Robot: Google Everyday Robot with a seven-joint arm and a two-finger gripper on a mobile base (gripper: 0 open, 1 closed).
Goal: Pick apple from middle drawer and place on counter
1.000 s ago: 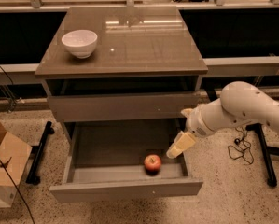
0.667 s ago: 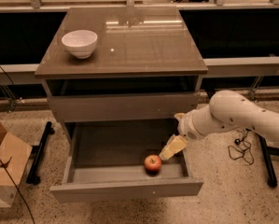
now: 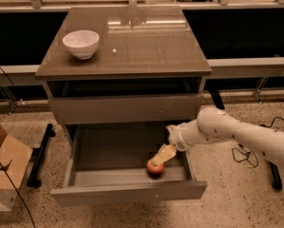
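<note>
1. The middle drawer [image 3: 128, 192] is pulled out toward the near side of the cabinet, so opening it is not a step that remains.
2. The apple [image 3: 155, 169] sits inside that drawer, on its floor near the right front corner, just behind the drawer's front panel.
3. The white arm [image 3: 236, 136] reaches in from the right, and the gripper [image 3: 158, 159] angles down over the drawer's right side, its pale tip on or right at the top of the apple.
4. The gripper is apart, not clamped on the fruit; the apple looks to be resting on the drawer floor, not lifted.
5. So I'd judge the reach is still under way and the grasp is the step to come.
6. Left to do: secure the apple, raise it clear of the drawer and of the closed drawer front [image 3: 125, 109] above, and set it on the counter [image 3: 141, 46].
7. The counter carries a white bowl [image 3: 81, 43] at its far left; the rest of its glossy top shows only reflections.
</note>
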